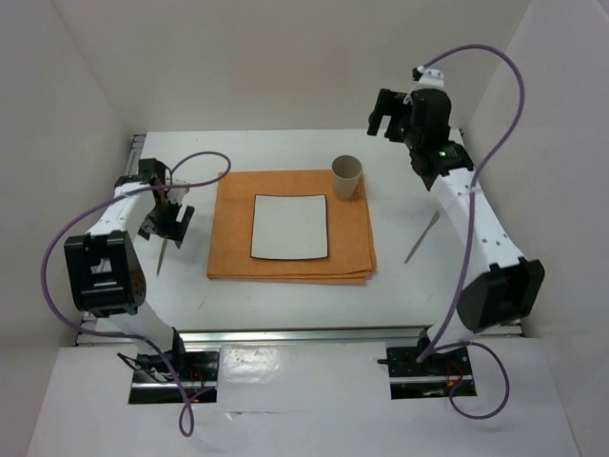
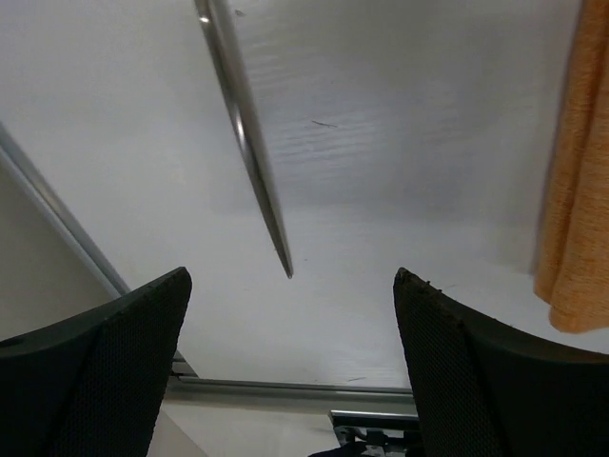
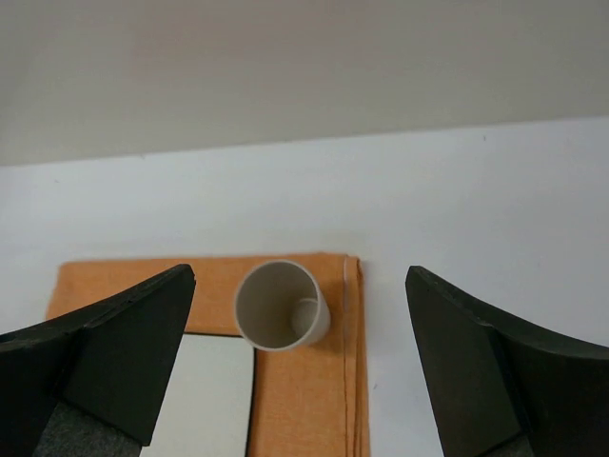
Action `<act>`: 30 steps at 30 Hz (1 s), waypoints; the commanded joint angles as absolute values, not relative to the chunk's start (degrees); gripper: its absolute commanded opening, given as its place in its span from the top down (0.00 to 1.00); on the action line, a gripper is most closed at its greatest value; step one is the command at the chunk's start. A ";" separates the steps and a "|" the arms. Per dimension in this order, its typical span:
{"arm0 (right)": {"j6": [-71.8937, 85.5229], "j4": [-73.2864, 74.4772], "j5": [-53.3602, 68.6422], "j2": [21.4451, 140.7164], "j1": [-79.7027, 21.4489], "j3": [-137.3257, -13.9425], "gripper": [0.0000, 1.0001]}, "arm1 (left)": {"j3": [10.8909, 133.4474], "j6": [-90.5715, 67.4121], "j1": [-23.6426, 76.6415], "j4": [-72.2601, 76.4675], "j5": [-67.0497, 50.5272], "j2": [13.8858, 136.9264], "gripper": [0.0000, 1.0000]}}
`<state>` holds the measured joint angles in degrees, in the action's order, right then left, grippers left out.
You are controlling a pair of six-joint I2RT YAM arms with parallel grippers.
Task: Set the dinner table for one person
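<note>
White arm links (image 1: 473, 205), black joint housings (image 1: 103, 273), looping purple cables (image 1: 522, 90), black textured fingers (image 2: 95, 381)

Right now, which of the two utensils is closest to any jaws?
The utensil left of the orange cloth, just beside the left jaws; the other utensil lies alone right of it.

Both arms out, jaws apart on each.
Your left arm (image 1: 119, 211) folds back at the elbow near the base, and your left gripper (image 1: 171, 227) hangs low, pointing down, jaws spread wide. Your right arm (image 1: 476, 214) stretches toward the far side, with your right gripper (image 1: 383, 119) raised and its jaws equally wide.
</note>
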<state>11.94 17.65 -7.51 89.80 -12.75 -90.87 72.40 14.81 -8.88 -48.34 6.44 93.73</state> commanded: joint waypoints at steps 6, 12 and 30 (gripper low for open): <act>12.39 16.88 -4.22 78.95 -13.01 -81.58 0.00 | 73.21 16.44 -9.76 -42.28 10.89 103.00 0.08; 13.71 16.35 -4.22 72.60 -13.01 -73.83 0.00 | 76.89 15.91 -10.81 -41.75 12.30 110.82 0.08; 13.71 17.75 -6.42 65.75 -13.01 -71.98 0.01 | 82.61 12.14 -15.38 -49.48 -7.44 119.27 1.00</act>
<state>13.63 18.74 -5.43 67.18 -12.86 -72.60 82.46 14.66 -14.24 -48.66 1.06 116.07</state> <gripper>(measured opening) 0.990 0.023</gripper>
